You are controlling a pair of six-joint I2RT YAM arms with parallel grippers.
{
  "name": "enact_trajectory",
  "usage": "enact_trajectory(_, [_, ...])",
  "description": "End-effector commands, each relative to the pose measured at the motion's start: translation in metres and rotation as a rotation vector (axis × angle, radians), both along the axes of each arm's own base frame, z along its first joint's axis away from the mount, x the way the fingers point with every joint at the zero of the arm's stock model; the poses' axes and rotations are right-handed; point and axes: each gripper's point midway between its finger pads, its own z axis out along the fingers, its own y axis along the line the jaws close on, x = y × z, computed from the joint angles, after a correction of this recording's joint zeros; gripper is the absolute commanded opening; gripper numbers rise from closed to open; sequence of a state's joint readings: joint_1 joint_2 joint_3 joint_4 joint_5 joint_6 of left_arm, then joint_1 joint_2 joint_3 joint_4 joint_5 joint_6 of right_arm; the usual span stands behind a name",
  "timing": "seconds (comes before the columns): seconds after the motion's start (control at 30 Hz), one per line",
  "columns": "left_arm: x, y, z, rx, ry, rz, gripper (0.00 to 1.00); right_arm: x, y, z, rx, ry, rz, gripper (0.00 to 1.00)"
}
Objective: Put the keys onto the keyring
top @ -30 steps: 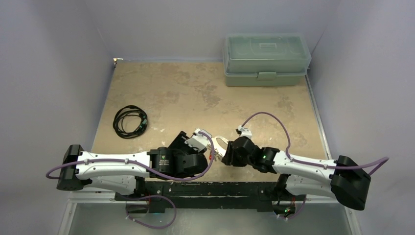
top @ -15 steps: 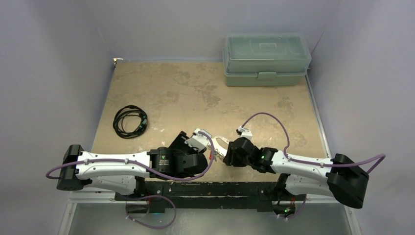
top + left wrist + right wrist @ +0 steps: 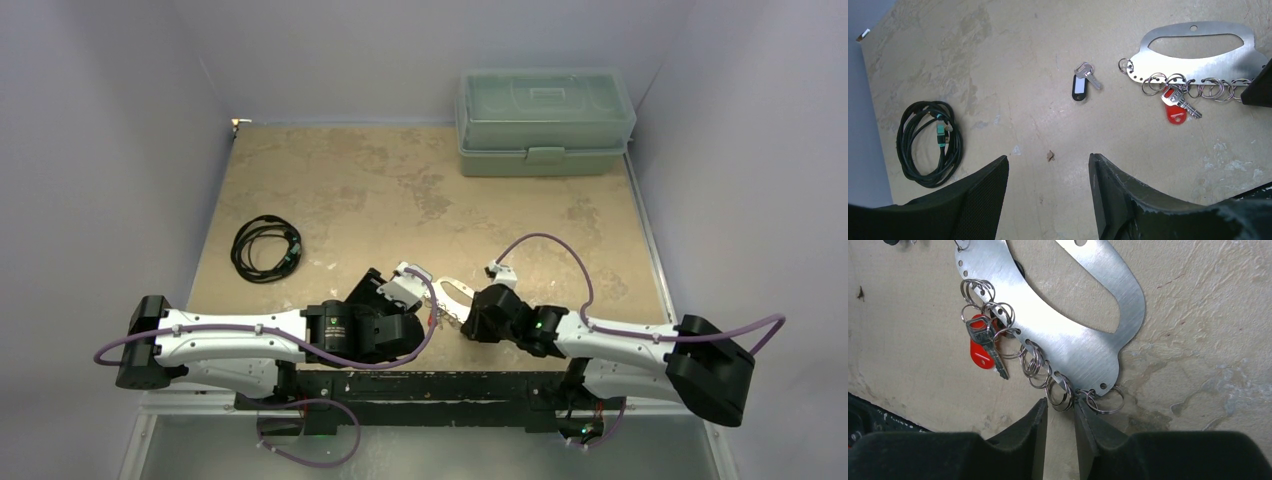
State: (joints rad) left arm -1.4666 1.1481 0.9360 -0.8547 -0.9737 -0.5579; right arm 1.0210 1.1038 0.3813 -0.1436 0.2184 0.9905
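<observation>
The keyring is a flat silvery plate with an oval cut-out, lying on the table; it also shows in the right wrist view and the top view. Several split rings hang along its edge. The red-headed key hangs on one ring, also seen in the left wrist view. The dark-headed key lies loose left of the plate. No separate plain silvery key shows. My right gripper is narrowly open, its tips either side of a split ring. My left gripper is open, empty, above bare table.
A black coiled cable lies at the left, also in the left wrist view. A closed green plastic box stands at the back right. Grey walls enclose the table.
My right arm has shifted slightly right and nearer, bringing its gripper up to the plate's ring edge. The left arm has not moved.
</observation>
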Motion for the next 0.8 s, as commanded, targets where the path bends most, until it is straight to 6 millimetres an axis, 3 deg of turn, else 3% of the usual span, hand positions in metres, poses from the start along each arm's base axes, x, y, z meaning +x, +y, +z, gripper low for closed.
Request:
enact_trajectory(0.0, [0.002,0.003,0.006,-0.026,-0.019,0.019,0.59,0.004,0.0,0.002,0.022,-0.035,-0.014,0.27])
enact_trajectory(0.63, [0.002,0.001,0.004,-0.018,-0.013,0.012,0.58,0.011,-0.003,0.021,0.068,-0.098,-0.044,0.0])
enact_trajectory(0.77, [0.002,0.001,0.005,-0.021,-0.013,0.012,0.57,0.013,-0.002,0.025,0.07,-0.109,-0.043,0.0])
